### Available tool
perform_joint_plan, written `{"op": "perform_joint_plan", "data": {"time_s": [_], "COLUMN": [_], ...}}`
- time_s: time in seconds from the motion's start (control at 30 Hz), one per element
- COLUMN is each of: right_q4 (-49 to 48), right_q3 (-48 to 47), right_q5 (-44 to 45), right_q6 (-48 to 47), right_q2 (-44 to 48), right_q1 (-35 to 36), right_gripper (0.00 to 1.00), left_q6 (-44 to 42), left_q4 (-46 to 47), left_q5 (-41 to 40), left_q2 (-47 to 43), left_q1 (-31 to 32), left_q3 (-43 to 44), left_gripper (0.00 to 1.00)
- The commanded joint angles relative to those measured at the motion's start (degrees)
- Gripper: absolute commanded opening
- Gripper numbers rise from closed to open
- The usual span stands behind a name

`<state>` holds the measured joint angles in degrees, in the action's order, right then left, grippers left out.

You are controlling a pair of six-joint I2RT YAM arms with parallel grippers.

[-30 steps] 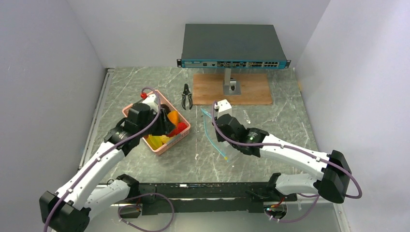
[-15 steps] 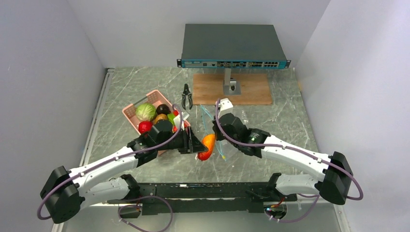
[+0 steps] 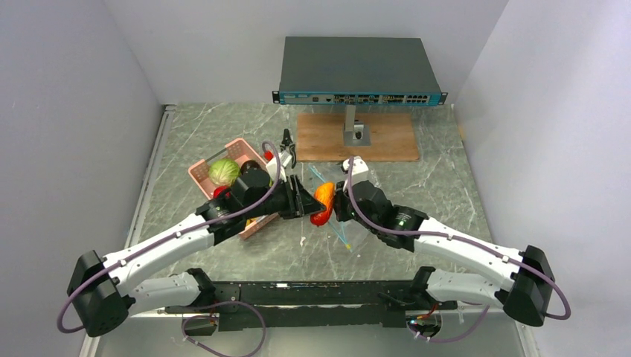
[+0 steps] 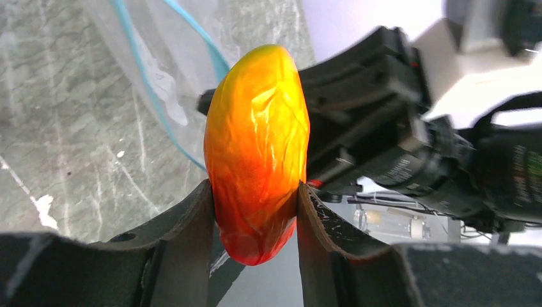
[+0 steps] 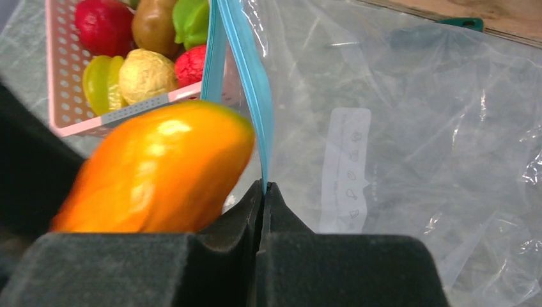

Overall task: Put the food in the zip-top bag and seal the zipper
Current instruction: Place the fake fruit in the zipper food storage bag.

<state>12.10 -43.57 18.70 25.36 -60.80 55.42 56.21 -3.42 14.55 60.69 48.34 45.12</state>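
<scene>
Here, your left fingers [image 4: 195, 220], partly open, clamp an orange-yellow mango [image 4: 255, 141]; your right fingers [image 5: 262, 214], fully closed, pinch the teal zipper [image 5: 246, 70] of the zip-top bag [image 5: 415, 128].

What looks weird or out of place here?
Nothing looks spilled or broken. The odd one out is the grey network switch, propped up on a stand at the back, above the wooden board: that is computer gear.
</scene>
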Motion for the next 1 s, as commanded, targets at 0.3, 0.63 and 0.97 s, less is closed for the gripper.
{"op": "perform_joint_plan", "data": {"time_s": [0.3, 0.63, 0.97], "right_q4": [-10.63, -13.83, -13.47], "right_q3": [3.38, 3.84, 5.11], "right_q5": [-6.93, -10.18, -4.51], "right_q6": [4.50, 7.84, 10.64], "right_q2": [7.19, 5.77, 8.27], "right_q1": [0.39, 0.32, 0.41], "right_gripper": [0.00, 0.00, 0.00], "left_q6": [2.66, 5.99, 5.95], "left_q4": [-1.22, 0.52, 9.40], "left_q5": [-4.46, -3.90, 1.65], "left_q2": [1.71, 4.53, 0.48], "left_q1": [0.02, -0.58, -0.69], "left_q3": [-3.21, -0.97, -7.61], "left_gripper": [0.27, 0.30, 0.88]}}
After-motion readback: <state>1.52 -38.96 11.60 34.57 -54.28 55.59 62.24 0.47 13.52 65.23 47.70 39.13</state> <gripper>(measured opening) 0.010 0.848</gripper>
